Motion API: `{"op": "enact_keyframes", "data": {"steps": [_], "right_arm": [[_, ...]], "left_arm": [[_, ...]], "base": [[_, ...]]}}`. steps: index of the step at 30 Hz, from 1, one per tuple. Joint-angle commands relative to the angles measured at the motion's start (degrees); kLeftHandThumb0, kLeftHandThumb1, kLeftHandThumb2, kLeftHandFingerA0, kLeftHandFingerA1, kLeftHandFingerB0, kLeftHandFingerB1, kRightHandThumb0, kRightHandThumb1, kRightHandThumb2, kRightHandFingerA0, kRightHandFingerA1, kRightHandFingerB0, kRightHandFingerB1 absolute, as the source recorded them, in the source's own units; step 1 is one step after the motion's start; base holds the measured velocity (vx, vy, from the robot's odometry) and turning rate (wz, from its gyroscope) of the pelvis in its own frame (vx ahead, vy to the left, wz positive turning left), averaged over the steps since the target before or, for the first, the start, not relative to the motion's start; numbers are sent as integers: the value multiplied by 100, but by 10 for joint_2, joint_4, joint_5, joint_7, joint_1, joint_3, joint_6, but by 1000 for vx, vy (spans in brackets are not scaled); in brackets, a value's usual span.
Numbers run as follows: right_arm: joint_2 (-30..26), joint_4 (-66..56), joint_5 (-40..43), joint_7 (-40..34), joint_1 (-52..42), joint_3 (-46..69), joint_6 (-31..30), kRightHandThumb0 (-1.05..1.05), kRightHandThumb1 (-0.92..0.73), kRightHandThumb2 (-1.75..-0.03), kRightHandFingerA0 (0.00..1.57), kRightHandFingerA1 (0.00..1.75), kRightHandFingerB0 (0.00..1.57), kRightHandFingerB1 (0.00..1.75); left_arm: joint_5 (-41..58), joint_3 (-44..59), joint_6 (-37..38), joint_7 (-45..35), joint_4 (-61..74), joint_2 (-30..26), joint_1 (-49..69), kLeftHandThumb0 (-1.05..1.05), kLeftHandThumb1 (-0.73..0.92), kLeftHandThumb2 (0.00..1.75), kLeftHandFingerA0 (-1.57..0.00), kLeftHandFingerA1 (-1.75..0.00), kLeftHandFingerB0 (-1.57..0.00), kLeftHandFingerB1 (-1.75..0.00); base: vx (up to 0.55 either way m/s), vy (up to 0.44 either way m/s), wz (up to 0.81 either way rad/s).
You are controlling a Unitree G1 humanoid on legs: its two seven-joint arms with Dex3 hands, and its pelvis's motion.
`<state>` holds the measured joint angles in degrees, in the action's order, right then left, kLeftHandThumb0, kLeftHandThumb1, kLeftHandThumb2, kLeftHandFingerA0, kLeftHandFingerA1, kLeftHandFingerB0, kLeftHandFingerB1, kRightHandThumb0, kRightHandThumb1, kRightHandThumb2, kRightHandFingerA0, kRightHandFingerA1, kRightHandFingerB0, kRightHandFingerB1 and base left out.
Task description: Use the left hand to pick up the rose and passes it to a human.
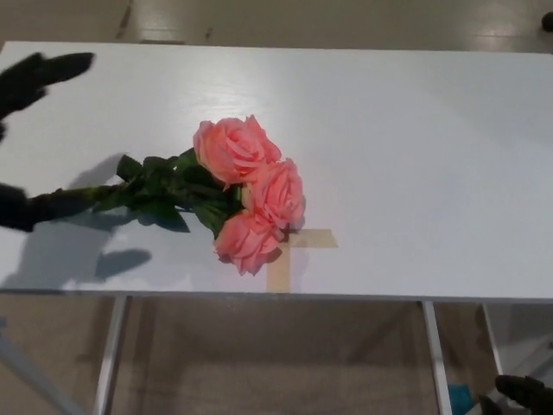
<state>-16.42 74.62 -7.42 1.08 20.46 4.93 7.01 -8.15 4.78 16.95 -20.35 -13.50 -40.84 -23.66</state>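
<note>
A bunch of three pink roses [249, 188] with green leaves and a green stem lies on the white table [415, 156], blooms toward the middle, stem pointing left. My left hand [26, 130] enters at the picture's left edge, open, with its upper fingers [47, 69] spread above the table and its thumb [15, 209] low at the stem's end. The stem tip is hidden behind the thumb. My right hand [523, 393] shows only as a dark shape at the bottom right corner, below the table.
A cross of tan tape [294, 251] is stuck on the table just right of the lowest bloom, near the front edge. Metal table legs [111, 354] and floor show below the table's front edge.
</note>
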Motion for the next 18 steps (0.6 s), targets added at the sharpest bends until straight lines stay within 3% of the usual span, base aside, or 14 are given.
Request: {"op": "enact_keyframes", "data": {"steps": [1,2,9,10,11,12,13,14,18], "right_arm": [[-6,6,-2,5,-43,-4,12,-54,-79,-64,62,46,49,35],[-6,7,-2,5,-46,-4,12,-54,-79,-64,62,47,49,35],[-9,9,-5,5,-75,-7,9,-55,-78,-65,59,46,46,34],[-10,9,-6,8,-76,-8,5,-57,-64,-98,52,60,38,51],[-11,10,-6,11,-79,-8,3,-57,-64,-98,51,59,38,51],[-12,10,-6,12,-80,-9,2,-56,-79,-64,59,47,45,34],[-13,9,-7,13,-80,-10,1,-56,-79,-65,58,47,44,34],[-13,9,-9,15,-80,-12,-1,-58,-65,-99,50,59,36,50],[-14,9,-8,15,-82,-15,-2,-58,-65,-99,50,58,35,50]], "left_arm": [[-153,-115,-108,22,-112,13,-77,-54,43,54,-3,-23,-10,-27],[-157,-125,-114,26,-121,18,-84,-53,35,72,-4,-20,-6,-34],[-171,-175,-145,39,-143,47,-105,-55,37,73,-6,-17,-6,-32],[-174,-182,-148,43,-153,55,-116,-55,37,74,-5,-17,-6,-31],[-177,-189,-156,45,-158,63,-124,-55,37,74,-5,-17,-6,-31],[-179,-193,-158,48,-162,66,-129,-55,37,74,-6,-17,-6,-31],[-182,-196,-161,50,-165,70,-133,-55,37,74,-5,-17,-6,-31],[-184,-199,-166,51,-167,76,-139,-55,37,74,-6,-17,-6,-31],[-188,-202,-169,54,-172,80,-143,-56,38,74,-6,-16,-6,-32]], "base": [[0,0,0],[0,0,0],[0,0,0],[0,0,0],[0,0,0],[0,0,0],[0,0,0],[0,0,0],[0,0,0]]}}
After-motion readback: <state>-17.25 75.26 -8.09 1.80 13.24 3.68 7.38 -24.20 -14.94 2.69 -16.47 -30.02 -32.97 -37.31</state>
